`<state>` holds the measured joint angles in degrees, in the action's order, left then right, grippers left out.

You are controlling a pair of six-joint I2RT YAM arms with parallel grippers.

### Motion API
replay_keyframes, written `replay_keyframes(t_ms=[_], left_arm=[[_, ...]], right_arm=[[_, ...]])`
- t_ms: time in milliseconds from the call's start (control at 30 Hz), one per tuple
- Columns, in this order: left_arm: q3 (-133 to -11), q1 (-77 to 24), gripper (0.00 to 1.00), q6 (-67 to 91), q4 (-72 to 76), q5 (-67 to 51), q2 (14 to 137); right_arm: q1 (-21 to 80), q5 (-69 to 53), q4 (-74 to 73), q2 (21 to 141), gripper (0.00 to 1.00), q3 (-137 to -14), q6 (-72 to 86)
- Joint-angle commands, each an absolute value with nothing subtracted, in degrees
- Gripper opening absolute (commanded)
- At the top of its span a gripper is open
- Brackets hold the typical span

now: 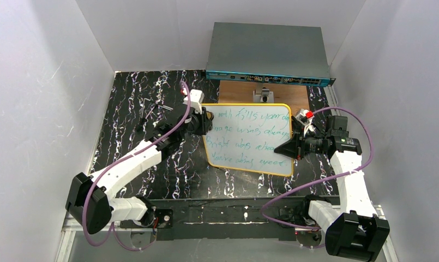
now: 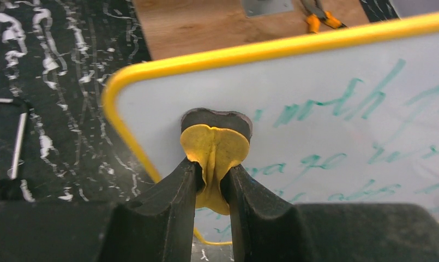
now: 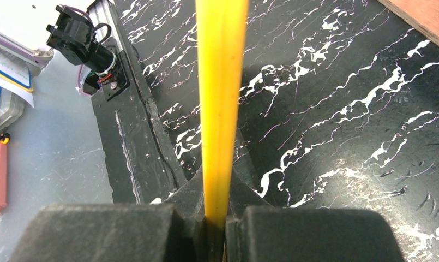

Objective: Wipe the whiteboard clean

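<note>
We see the whiteboard (image 1: 248,143) in the middle of the top view, held above the black marbled table (image 1: 130,109) and turned a little out of square. Its yellow rim runs all round, and four lines of green handwriting cover its face.

The left gripper (image 1: 206,121) sits at the whiteboard's upper left corner. In the left wrist view, this gripper (image 2: 212,166) has its fingers closed on a folded yellow pad (image 2: 214,147). The pad sits low and left of centre in that frame. It rests against the white face (image 2: 337,125) just inside the rounded corner, with a dark edge showing above it. The nearest green letters start just right of the pad.

The right gripper (image 1: 288,147) is at the right edge of the whiteboard in the top view. In the right wrist view the rim (image 3: 220,82) runs edge-on as a yellow strip down the centre of the frame. The strip ends between the fingers of the right gripper (image 3: 217,191), which clamp it from both sides. That edge is lifted off the table.

Just above the whiteboard in the top view lies a wooden board (image 1: 236,93), and above that a grey switch (image 1: 267,52). Orange-handled pliers (image 2: 322,21) lie at the top of the left wrist frame.
</note>
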<state>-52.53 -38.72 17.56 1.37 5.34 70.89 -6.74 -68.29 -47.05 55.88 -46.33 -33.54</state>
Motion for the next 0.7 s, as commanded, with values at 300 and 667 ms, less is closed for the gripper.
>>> replay_keyframes(t_ms=[300,667], left_arm=[[-56.45,-36.08,0.00,13.53,2.84,1.55,71.08],[-56.76,-41.30,0.00,12.59,2.19,7.42,72.63]], right_arm=[[-5.45,-72.07,-48.43,54.66,0.01,-46.57,-38.72],[-5.45,-71.91,-48.43,54.93,0.01,-46.49,-38.67]])
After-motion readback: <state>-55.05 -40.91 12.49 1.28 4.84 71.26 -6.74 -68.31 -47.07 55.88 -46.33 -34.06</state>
